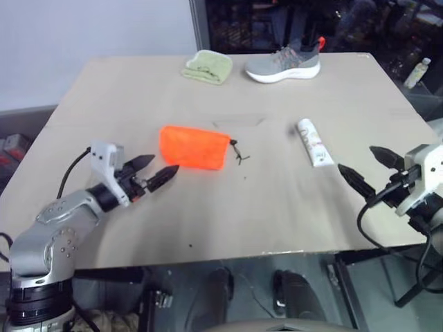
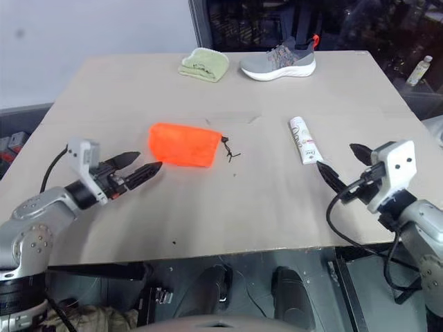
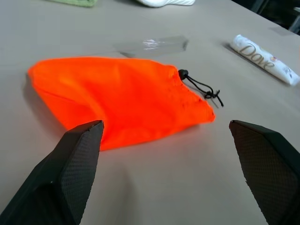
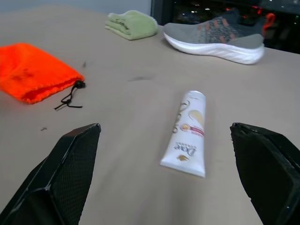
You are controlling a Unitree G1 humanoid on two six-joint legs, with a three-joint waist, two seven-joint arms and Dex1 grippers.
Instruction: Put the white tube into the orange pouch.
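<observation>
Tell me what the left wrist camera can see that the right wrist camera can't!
Left wrist view alone: the clear strip of tape stuck on the table, and the whole orange pouch, seen close up between the open jaws of the left gripper.

Right wrist view alone: the whole grey shoe, the full green cloth, and the open right gripper.

Both: the pouch, its black cord, and the white tube, lying apart on the table.

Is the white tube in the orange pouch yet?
No. The tube lies flat on the table, apart from the pouch.
</observation>
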